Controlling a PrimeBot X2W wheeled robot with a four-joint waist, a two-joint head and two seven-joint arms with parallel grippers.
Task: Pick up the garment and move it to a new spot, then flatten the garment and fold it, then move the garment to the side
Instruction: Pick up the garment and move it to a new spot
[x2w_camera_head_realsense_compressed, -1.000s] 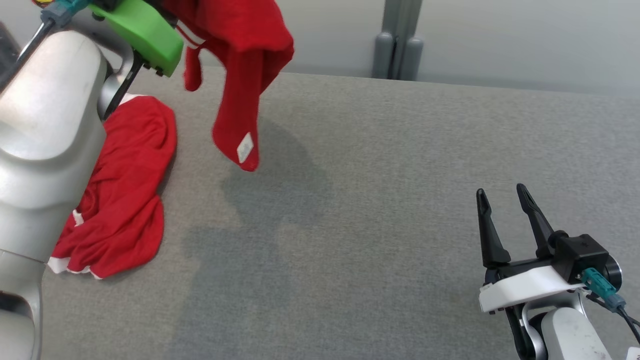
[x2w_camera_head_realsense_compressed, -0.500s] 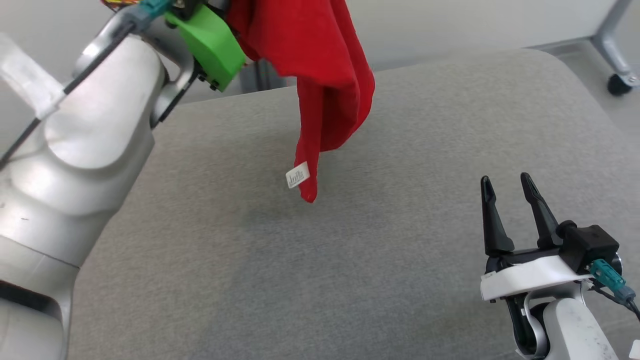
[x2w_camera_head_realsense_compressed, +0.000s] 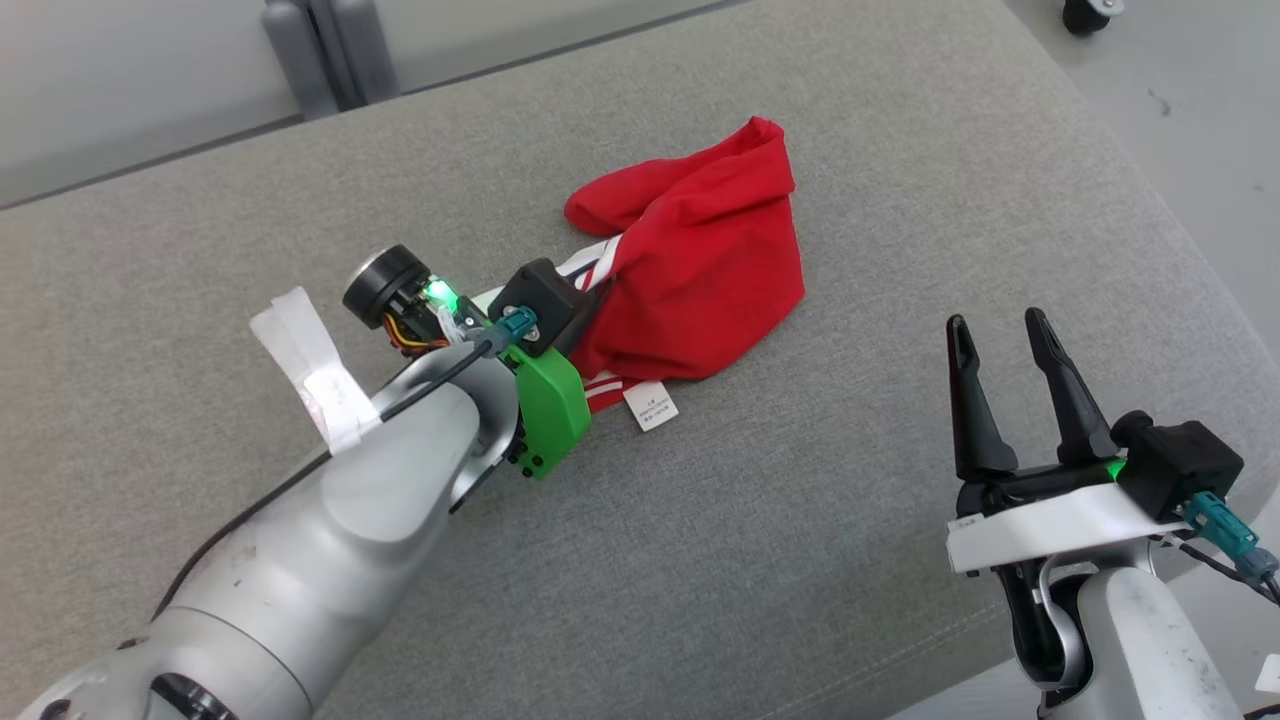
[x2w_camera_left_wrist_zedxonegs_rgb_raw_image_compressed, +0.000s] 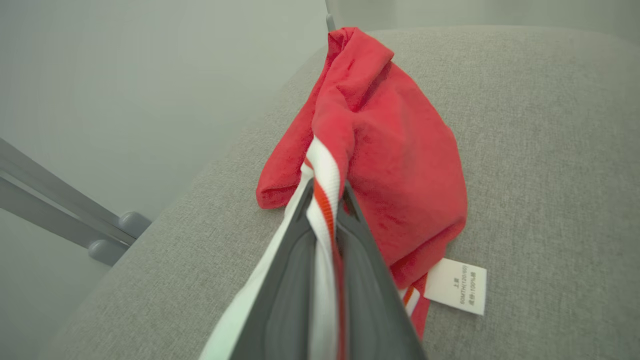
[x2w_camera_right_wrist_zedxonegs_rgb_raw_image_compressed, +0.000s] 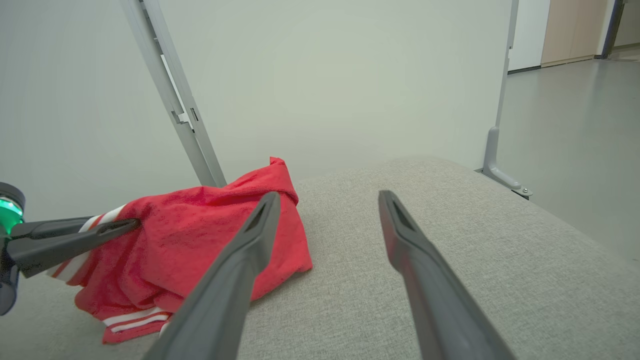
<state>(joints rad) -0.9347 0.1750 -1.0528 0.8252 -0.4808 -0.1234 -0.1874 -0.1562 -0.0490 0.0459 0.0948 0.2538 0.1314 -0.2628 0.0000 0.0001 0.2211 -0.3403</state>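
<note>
Garment (x2w_camera_head_realsense_compressed: 700, 270) down: red knit with white-striped trim, bunched in a heap on the grey padded table (x2w_camera_head_realsense_compressed: 800, 560), toward its far edge. Half a second back, hung in the air from the left gripper (x2w_camera_left_wrist_zedxonegs_rgb_raw_image_compressed: 325, 187), lowest tip and care label (x2w_camera_head_realsense_compressed: 650, 407) clear of the table. Now rests on the table along its whole length, care label flat on the table at the heap's near side. Still clamped: left gripper's fingers closed tight on the striped white-and-red hem, band running out between them in the left wrist view, gripper low over the table at the heap's left end. Over the table's near right edge, right gripper (x2w_camera_head_realsense_compressed: 995, 330), well apart from the heap, fingers spread fully with nothing between them, much as in the earlier pictures. Head camera turned and tipped down since then, so table's right edge and bare floor (x2w_camera_head_realsense_compressed: 1200, 120) beyond it now in sight.
</note>
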